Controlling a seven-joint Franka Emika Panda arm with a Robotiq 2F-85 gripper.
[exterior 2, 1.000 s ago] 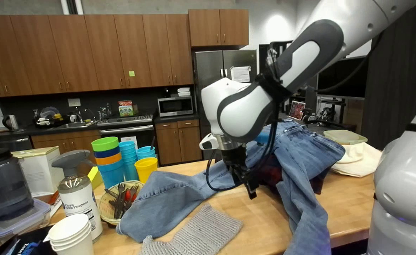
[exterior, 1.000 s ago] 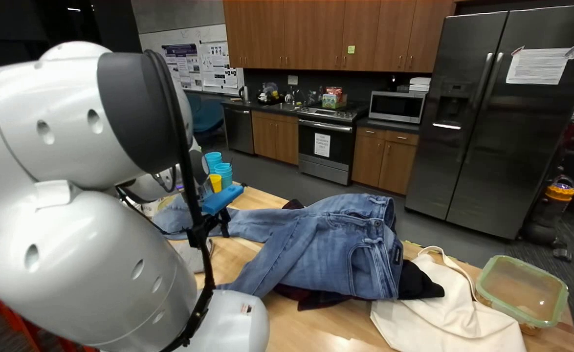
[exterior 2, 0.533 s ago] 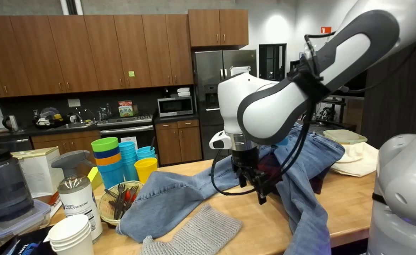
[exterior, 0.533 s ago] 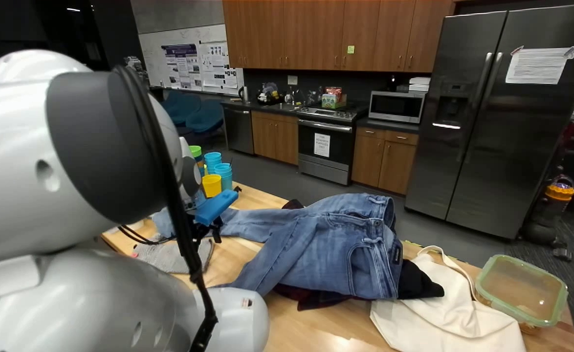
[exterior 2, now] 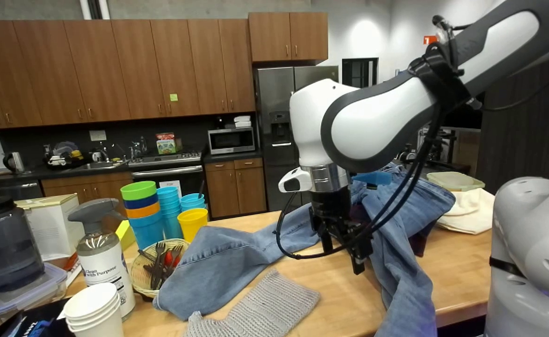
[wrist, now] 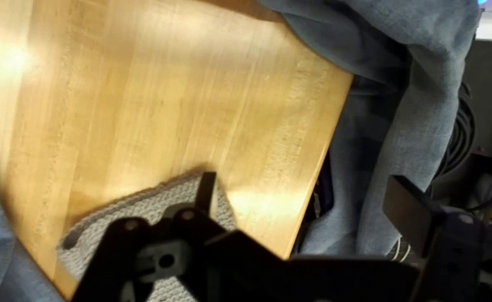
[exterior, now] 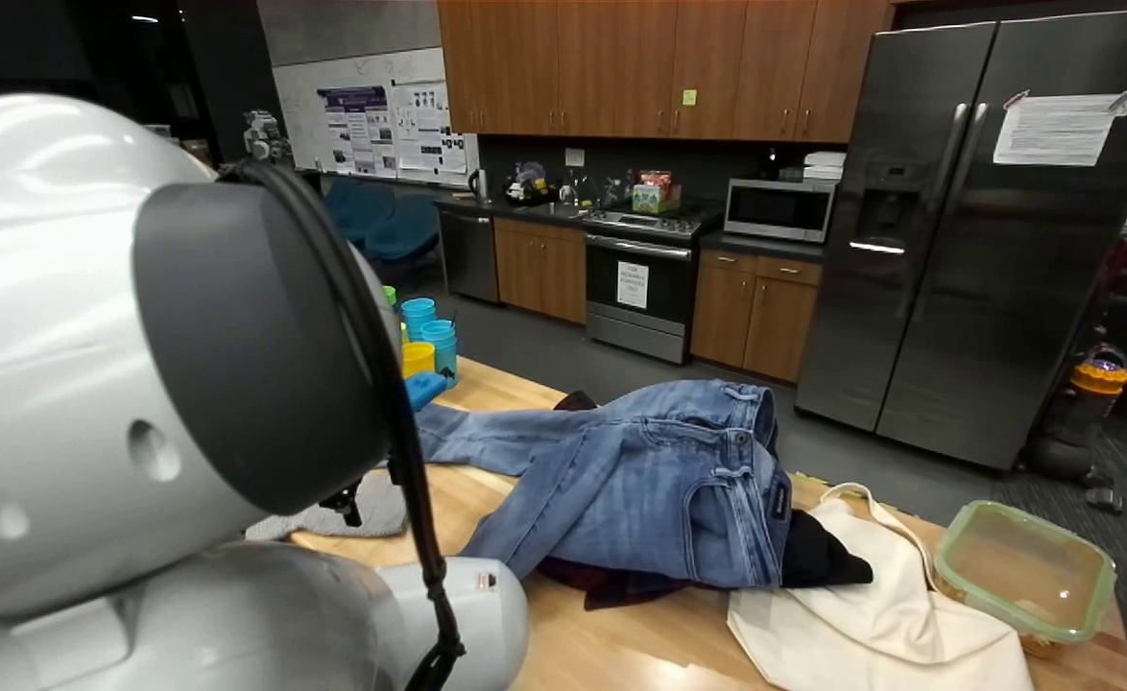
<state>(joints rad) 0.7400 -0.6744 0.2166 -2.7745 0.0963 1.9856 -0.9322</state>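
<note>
Claw [wrist: 305,188] nearer table edge [wrist: 324,147], clearance uncertain.

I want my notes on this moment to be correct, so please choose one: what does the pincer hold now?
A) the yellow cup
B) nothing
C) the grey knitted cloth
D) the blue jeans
B: in the wrist view the pincer stands open with nothing gripped between its jaws, and the grey knitted cloth lies on the table.
</note>
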